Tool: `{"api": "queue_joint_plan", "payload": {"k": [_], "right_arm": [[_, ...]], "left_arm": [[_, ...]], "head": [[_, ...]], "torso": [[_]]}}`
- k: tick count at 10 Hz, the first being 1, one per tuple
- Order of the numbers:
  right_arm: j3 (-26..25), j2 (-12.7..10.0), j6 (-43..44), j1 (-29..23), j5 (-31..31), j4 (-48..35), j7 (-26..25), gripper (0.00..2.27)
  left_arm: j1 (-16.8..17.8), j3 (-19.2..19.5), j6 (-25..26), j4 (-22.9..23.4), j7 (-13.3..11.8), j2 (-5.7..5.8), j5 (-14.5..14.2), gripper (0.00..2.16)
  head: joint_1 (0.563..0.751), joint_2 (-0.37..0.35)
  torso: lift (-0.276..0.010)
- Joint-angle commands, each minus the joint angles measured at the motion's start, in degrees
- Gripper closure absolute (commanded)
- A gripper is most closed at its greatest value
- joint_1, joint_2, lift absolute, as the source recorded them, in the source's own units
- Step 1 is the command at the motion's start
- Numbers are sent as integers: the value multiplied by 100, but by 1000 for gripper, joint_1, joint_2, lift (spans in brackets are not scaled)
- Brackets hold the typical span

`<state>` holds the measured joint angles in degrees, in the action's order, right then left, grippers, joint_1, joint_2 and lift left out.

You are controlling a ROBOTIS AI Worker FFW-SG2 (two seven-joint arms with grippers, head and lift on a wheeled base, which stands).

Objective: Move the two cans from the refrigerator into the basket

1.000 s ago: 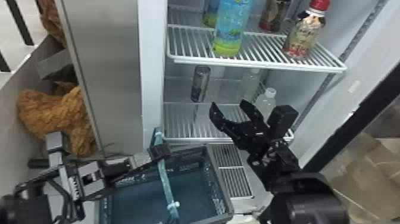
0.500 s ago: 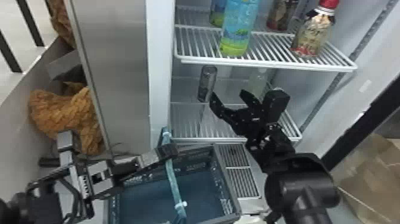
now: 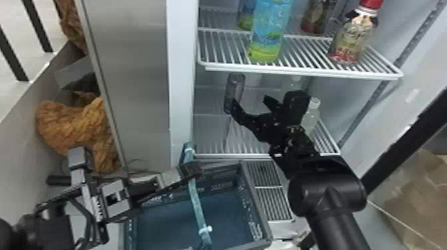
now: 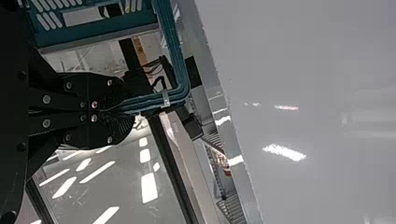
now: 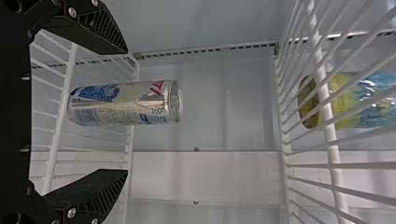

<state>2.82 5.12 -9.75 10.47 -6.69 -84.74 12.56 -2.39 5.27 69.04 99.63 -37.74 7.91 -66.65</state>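
Can (image 3: 236, 87) seen upright on lower shelf (image 3: 229, 155), far side — lower part overlapped by right gripper (image 3: 250, 100), spread wide. Near left, basket handle (image 3: 198, 206) pinched by left gripper (image 3: 192, 170) — basket (image 3: 256, 199) cut off.

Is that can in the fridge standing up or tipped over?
Standing upright: the can has its base at the lower shelf and its lid end toward the shelf above.

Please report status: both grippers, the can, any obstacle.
Left gripper shut on basket handle. Right gripper open, facing can. Can upright on lower shelf, ungripped. Nothing seen between them.
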Motion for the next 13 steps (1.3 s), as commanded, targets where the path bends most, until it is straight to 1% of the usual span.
{"api": "queue_joint_plan", "payload": {"k": [1, 5, 7, 13], "right_arm": [[60, -11, -9, 177, 18, 255, -16, 134], [83, -72, 5, 542, 121, 789, -69, 134], [152, -99, 19, 683, 155, 958, -175, 134], [472, -99, 103, 1217, 258, 1661, -324, 136]], "left_arm": [[0, -2, 0, 0, 4, 0, -7, 1210], [14, -24, 0, 0, 4, 9, -30, 1210], [14, -36, 0, -14, 4, 9, -42, 1210], [42, -93, 0, -42, 21, 17, -76, 1210]], "head": [[695, -168], [695, -160], [695, -160], [695, -145]], "torso": [[-219], [-219], [-219], [-219]]}}
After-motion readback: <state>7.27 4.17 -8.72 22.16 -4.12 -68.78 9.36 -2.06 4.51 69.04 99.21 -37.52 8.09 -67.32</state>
